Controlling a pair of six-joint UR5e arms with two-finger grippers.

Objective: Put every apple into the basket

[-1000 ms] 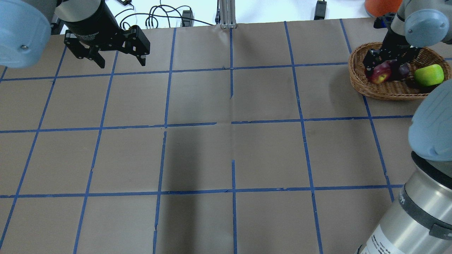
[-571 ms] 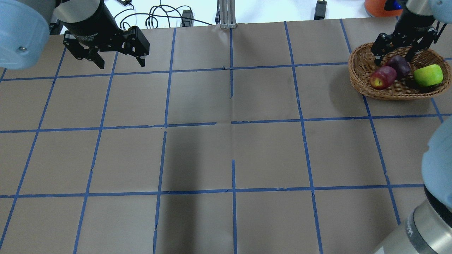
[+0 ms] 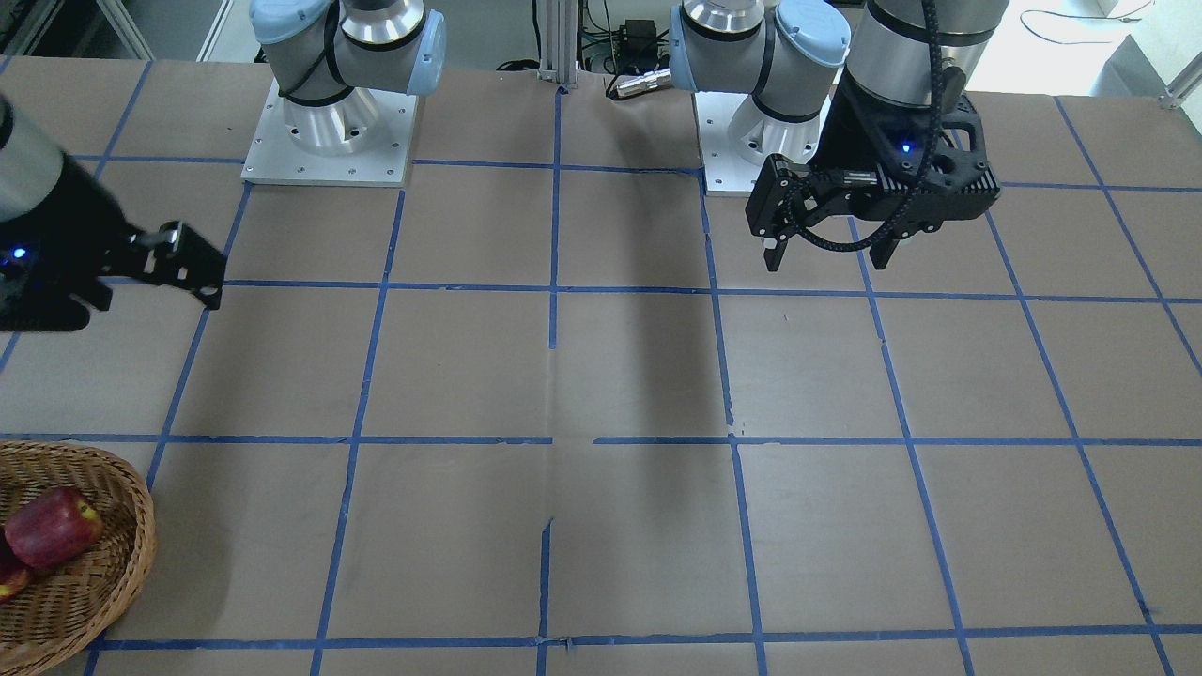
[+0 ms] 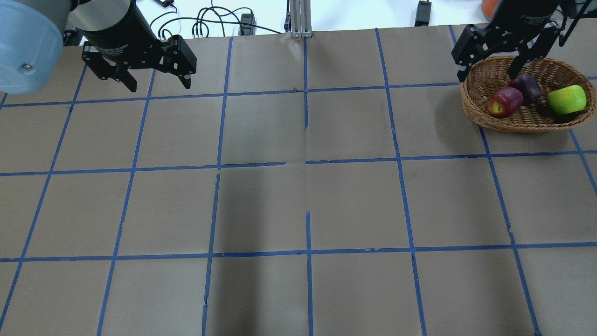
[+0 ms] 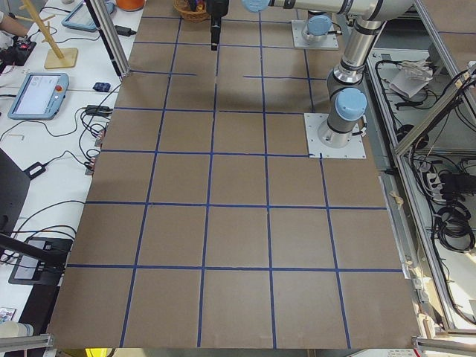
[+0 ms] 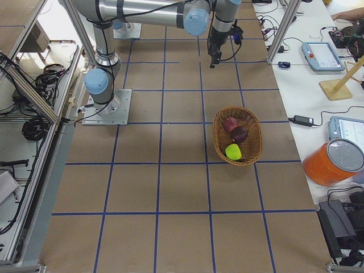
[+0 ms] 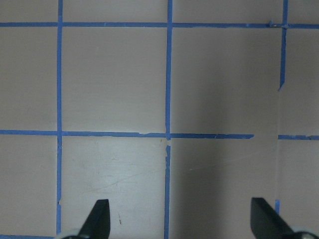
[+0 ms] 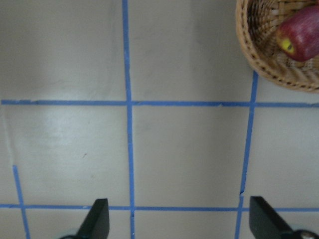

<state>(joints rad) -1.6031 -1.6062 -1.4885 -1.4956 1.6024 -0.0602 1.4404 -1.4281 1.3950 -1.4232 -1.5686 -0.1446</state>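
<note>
The wicker basket stands at the table's far right. All three apples lie in it: the red one on the left, the maroon one in the middle, the yellow-green one on the right. My right gripper is open and empty, raised over the table to the left of the basket. In the right wrist view the basket and the red apple sit at the top right, away from the spread fingers. My left gripper hangs open and empty over the far-left table.
Brown paper with a blue tape grid covers the table. Cables and a metal post lie beyond the far edge. An orange container stands off the table near the basket.
My right gripper let go of the red apple in the basket, rose and moved left, away from the basket. The red apple stays in the basket. The left gripper has barely moved.
</note>
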